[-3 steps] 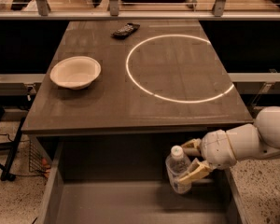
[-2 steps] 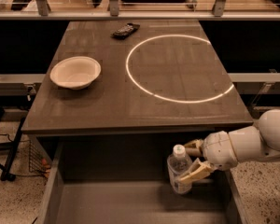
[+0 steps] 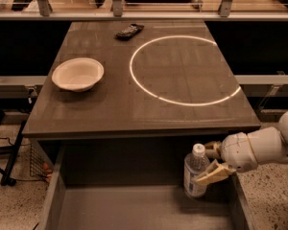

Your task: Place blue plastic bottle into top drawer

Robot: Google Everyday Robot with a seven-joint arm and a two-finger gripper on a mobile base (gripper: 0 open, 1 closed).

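The blue plastic bottle, clear with a white cap and a pale label, stands upright inside the open top drawer, near its right wall. My gripper reaches in from the right and is opening around the bottle. One tan finger crosses the bottle's front, and the other sits behind its neck. The bottle's base is at or just above the drawer floor.
The table top overhangs the back of the drawer. On it are a white bowl at the left, a dark remote at the far edge, and a projected ring of light. Glass railing runs behind the table.
The gripper and the bottle have shifted a little to the right together, closer to the drawer's right wall. Nothing on the table has moved.
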